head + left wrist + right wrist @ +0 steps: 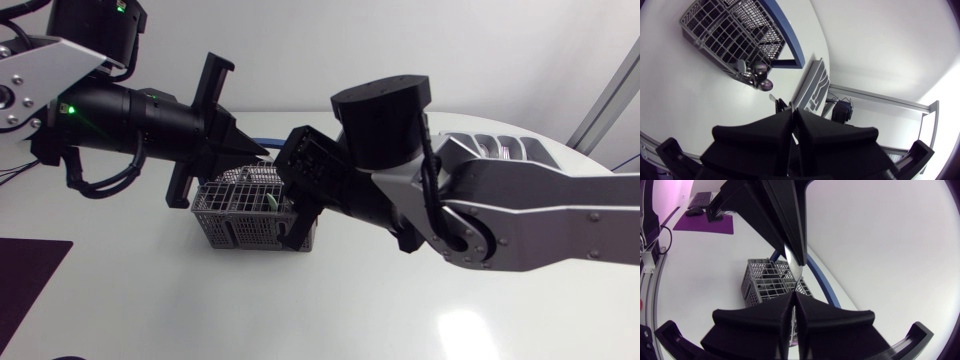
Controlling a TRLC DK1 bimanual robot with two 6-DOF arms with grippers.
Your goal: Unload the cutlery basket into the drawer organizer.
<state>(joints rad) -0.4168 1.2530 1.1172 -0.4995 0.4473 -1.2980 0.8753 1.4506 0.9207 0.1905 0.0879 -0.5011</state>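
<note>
The grey wire cutlery basket (235, 215) stands mid-table, and spoon bowls (760, 77) poke out of one end of it. My left gripper (262, 152) hangs above the basket's back edge, fingers pressed together (792, 111) with a thin metal tip sticking out between them. In the right wrist view a slim silver knife (790, 262) runs from the left gripper's tip straight down into my right gripper (794, 294), which is shut on its lower end. From above, the right gripper (290, 225) sits at the basket's right end, largely hidden under its own wrist.
The basket's blue carrying handle (785, 30) lies right behind it. A dark purple mat (25, 280) covers the table's front left corner. White tabletop stretches in front of the basket and to its left.
</note>
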